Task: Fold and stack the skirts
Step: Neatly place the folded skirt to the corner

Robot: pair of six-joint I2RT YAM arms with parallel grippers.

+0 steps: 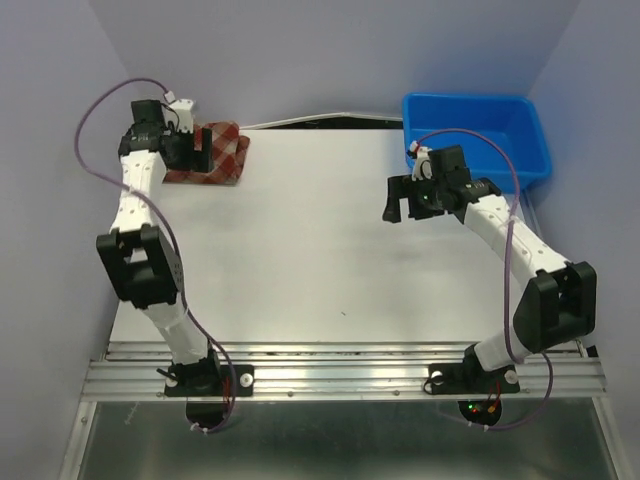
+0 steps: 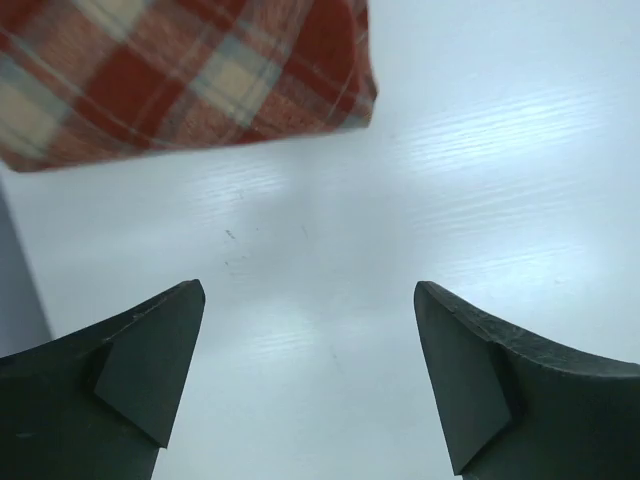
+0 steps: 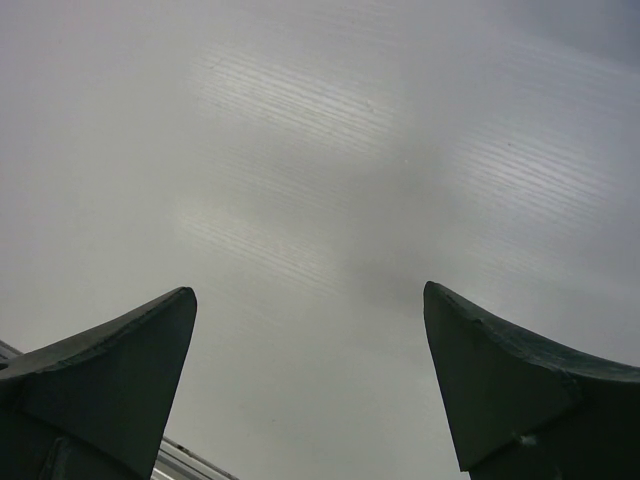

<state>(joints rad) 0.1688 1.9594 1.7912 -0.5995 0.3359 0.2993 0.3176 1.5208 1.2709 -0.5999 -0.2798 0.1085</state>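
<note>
Red-plaid skirt [image 2: 180, 70] lay folded at the far left, just ahead of the released, empty left pincer [image 2: 308, 292], the nearer one.

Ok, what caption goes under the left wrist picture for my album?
Open left pincer over the white table, plaid skirt lying just ahead.

White table [image 1: 330, 260], pale lilac walls [image 1: 300, 50], soft glare on tabletop.

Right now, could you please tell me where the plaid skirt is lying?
In the top view the skirt lies folded at the table's far left corner, beside the open left hand, opposite the blue bin at far right.
</note>
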